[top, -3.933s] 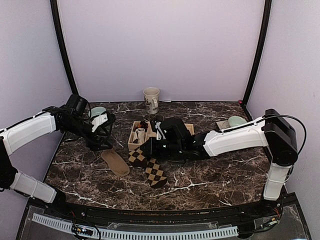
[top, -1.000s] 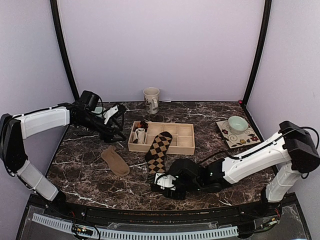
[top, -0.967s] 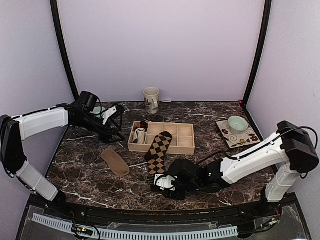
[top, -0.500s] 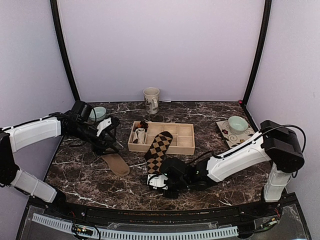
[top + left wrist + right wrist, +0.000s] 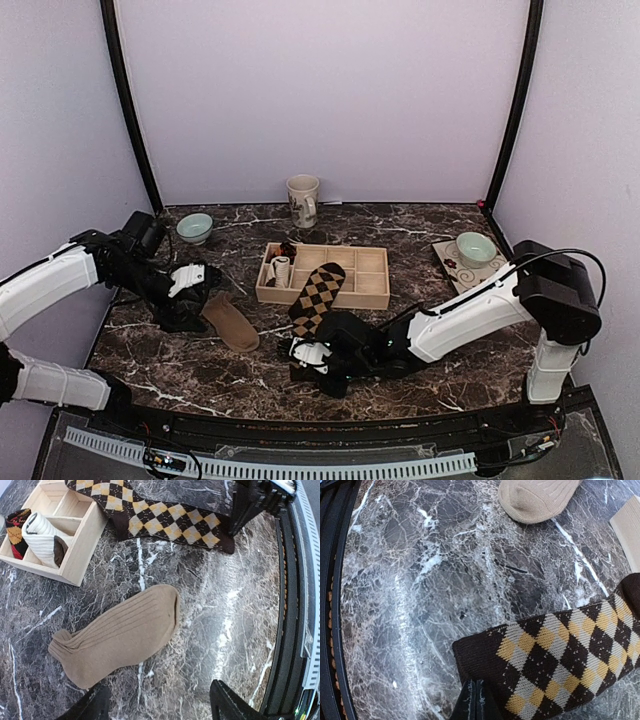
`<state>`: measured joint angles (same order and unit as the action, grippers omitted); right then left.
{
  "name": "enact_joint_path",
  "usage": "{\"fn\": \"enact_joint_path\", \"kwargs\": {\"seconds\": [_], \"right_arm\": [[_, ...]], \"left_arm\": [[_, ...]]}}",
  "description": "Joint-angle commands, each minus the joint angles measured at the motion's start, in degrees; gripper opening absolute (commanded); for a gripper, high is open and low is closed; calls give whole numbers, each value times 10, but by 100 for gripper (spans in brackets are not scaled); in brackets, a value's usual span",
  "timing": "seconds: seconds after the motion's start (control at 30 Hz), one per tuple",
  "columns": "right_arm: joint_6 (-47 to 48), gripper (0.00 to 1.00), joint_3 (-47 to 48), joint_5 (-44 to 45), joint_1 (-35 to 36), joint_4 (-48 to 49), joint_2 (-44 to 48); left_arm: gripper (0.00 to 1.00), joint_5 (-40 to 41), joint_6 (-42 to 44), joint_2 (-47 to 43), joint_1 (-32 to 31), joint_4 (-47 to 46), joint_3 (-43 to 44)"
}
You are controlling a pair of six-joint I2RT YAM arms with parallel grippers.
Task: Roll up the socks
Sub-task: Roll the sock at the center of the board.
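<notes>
Right claw (image 5: pixel 475 687) had closed onto the near hem of the brown argyle fabric sock (image 5: pixel 555 655), which lay lengthwise near-to-far; left claw (image 5: pixel 157 707) gaped open.

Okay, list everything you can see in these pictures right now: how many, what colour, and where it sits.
argyle sock: one, dark brown with tan diamonds, far end on the tray, cuff on the table
tan sock: one, light brown, flat on the table, left of it
wooden tray: one, pale, divided, centre
rolled white sock: one, dark-tipped, tray's left end
rolled bundle: one, dark with red, beside it
mug: one, cream, back centre
plate: one, patterned, right
bowls: two, pale green, back left; other on plate
table: one, dark marble
left end effector: open, over tan sock
right end effector: shut, at argyle cuff
</notes>
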<state>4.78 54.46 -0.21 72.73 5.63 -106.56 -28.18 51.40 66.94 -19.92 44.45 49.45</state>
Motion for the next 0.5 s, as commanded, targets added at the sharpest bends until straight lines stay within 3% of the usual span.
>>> {"fn": "enact_joint_path", "kwargs": {"seconds": [0.0,0.13,0.47], "right_arm": [[-56,0,18,-13,-4,29,-30],[-98,0,24,-33,-10,47,-36],[-240,0,30,-175,-81,142,-56]], "left_arm": [[72,-16,43,-52,-30,63,-9],[72,2,-6,-53,-113,20,-30],[71,51,36,22,-134,29,3]]}}
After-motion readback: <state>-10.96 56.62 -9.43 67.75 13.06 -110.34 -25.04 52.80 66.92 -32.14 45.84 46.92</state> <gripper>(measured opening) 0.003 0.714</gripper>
